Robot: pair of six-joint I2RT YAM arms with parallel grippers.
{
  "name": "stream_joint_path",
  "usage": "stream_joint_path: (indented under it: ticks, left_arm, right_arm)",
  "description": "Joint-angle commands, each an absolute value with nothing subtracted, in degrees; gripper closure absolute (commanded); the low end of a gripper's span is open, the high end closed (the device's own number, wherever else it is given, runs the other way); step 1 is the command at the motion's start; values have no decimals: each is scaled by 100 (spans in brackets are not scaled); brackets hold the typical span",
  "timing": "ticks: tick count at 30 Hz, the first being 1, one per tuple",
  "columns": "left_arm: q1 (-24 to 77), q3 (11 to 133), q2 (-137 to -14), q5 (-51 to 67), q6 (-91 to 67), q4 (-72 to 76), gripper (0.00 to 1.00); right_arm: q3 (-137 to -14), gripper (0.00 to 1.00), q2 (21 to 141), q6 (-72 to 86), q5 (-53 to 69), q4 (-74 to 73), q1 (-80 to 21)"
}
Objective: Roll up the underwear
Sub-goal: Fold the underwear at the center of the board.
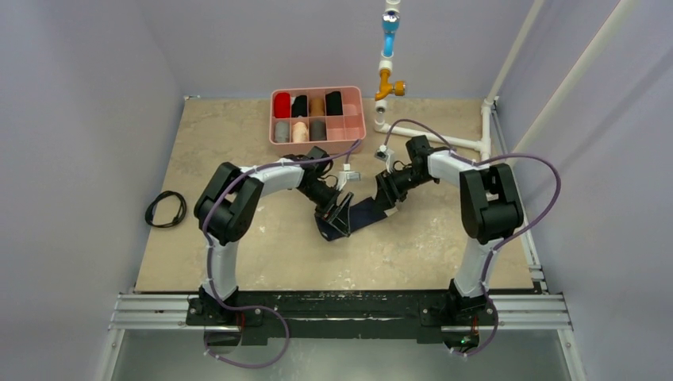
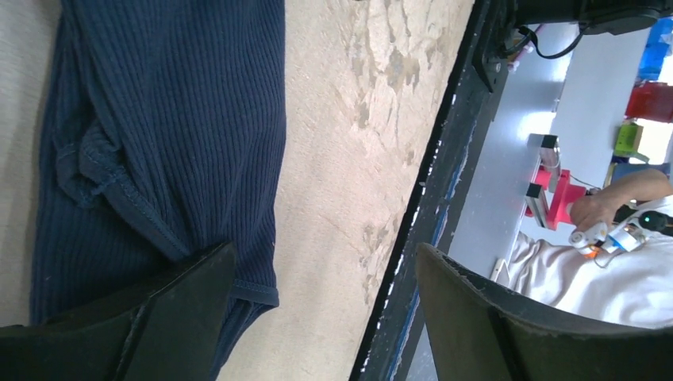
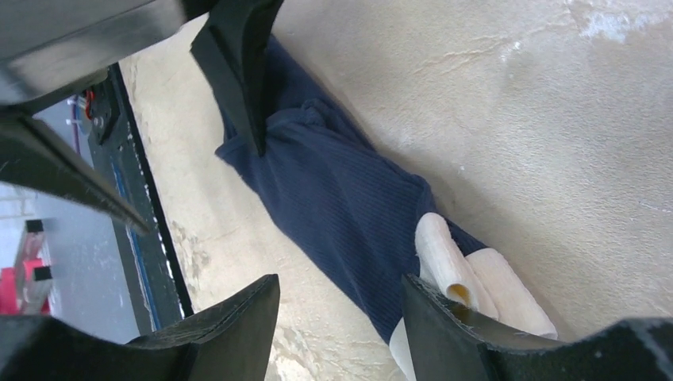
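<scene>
The underwear [image 1: 363,216] lies in a rumpled, folded strip in the middle of the table, navy ribbed fabric. In the right wrist view [image 3: 333,190] its cream band [image 3: 448,266] is curled at the near end. My left gripper [image 1: 336,219] is open at the underwear's left end. In the left wrist view [image 2: 325,274] one finger [image 2: 167,309] rests over the fabric's hem [image 2: 159,119] and the other stands apart over bare table. My right gripper [image 1: 387,197] is open at the band end. In its own view [image 3: 341,298] one finger [image 3: 476,333] is beside the band.
A pink tray [image 1: 355,131] holding several fabric rolls stands at the back. A black cable loop [image 1: 165,209] lies at the left. A white pipe [image 1: 444,143] with blue and orange fittings [image 1: 389,48] runs along the back right. The table's front rail [image 2: 444,182] is near.
</scene>
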State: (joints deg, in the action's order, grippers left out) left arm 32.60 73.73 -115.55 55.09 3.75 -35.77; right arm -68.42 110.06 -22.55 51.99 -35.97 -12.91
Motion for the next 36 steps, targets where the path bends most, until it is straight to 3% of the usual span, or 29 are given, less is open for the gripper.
stream_joint_path:
  ticks: [1,11,22,27,36]
  left_arm:
    - [3186,7716,-11614,5141,629,-4053,18]
    - [2962,8622,-11896,4370,1842,-5767,18]
    - [2595,9686,-12239,2213,3445,-7139,16]
    - [2453,9883,-11868,1909,3627,-6945,15]
    - [2476,9605,-11011,3278,2921,-6344,10]
  right_arm:
    - [-6997,41,10487,-3121,5404,-4185,-1255]
    - [-6865,40,9613,-3677,5159,-4616,-1256]
    - [-6361,36,8468,-3064,4166,-3916,-1257]
    - [-6069,24,7987,-2869,3663,-3553,-1251]
    - [-5898,2,7423,-2254,2691,-2918,-1257]
